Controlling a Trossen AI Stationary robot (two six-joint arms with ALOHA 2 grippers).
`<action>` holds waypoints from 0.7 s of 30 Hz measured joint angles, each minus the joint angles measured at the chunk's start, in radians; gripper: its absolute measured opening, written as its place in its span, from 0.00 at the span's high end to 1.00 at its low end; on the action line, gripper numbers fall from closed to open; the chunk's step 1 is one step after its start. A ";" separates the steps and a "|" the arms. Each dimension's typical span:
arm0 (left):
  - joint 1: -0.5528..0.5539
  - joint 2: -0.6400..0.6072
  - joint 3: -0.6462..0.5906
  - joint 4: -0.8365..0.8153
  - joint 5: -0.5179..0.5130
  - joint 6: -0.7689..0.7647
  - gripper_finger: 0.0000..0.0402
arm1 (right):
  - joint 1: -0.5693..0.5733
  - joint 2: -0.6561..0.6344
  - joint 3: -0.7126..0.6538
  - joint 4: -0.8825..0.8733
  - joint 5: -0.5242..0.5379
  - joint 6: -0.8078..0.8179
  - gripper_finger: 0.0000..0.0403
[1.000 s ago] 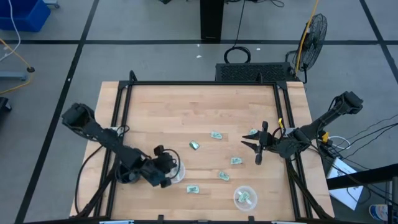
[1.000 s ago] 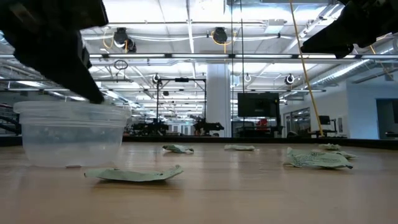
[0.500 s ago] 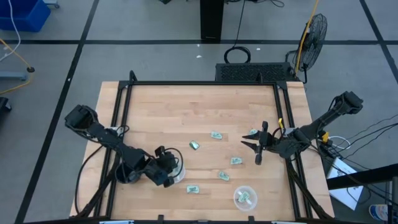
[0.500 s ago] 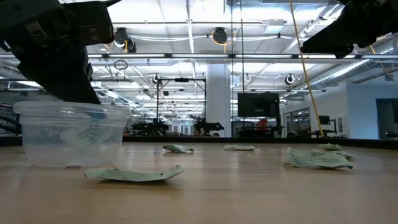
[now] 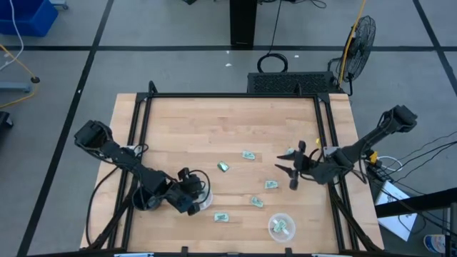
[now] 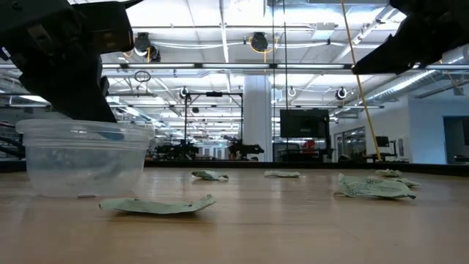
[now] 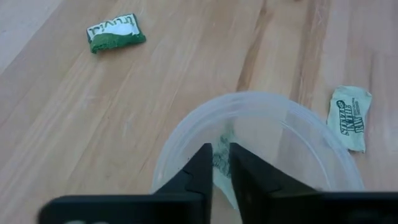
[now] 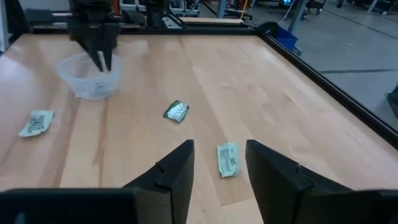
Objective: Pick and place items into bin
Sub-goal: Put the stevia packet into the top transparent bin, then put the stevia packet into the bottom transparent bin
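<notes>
Lying loose on the table (image 5: pixel 214 121) are six packets (image 5: pixel 248 154) — plus one in each of two cups (image 5: pixel 281 225). Left gripper (image 7: pixel 220 163) has let go of a packet; right gripper (image 8: pixel 219 163) hangs spread, empty.

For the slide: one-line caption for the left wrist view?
Left claw opens above a pale green-and-white crinkled packet in the clear round plastic cup; two packets lie on the wooden table.

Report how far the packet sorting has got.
Done: one packet lies in the front cup. In hand: the left tool is in the left cup with a second packet. Left: several loose ones, including a loose packet below the open right tool.
</notes>
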 joint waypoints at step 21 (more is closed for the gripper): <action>0.000 -0.238 0.000 0.075 0.000 0.160 0.63 | -0.216 0.014 -0.226 -0.012 -0.094 0.056 0.60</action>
